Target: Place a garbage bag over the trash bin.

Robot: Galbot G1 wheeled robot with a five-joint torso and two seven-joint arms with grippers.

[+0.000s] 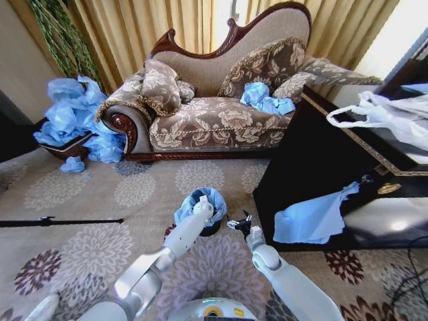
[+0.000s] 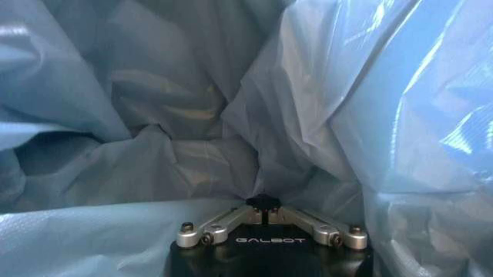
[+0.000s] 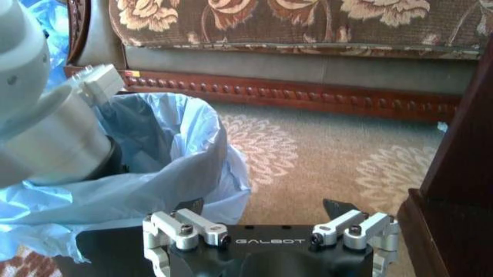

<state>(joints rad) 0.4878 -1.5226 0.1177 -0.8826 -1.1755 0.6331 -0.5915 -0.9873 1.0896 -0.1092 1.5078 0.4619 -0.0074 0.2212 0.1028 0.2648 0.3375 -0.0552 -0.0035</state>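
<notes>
Inside crinkly translucent garbage bag (image 1: 200, 200) lining round trash bin (image 1: 212, 229), left tool (image 2: 264, 202).

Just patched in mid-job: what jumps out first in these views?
The left gripper is plunged inside the light blue garbage bag that lines the small black trash bin on the floral carpet, film billowing all round it. The right gripper hovers open beside the bin, next to the dark glossy cabinet. More blue bags lie heaped left of the sofa, on its seat and draped down the cabinet front.
</notes>
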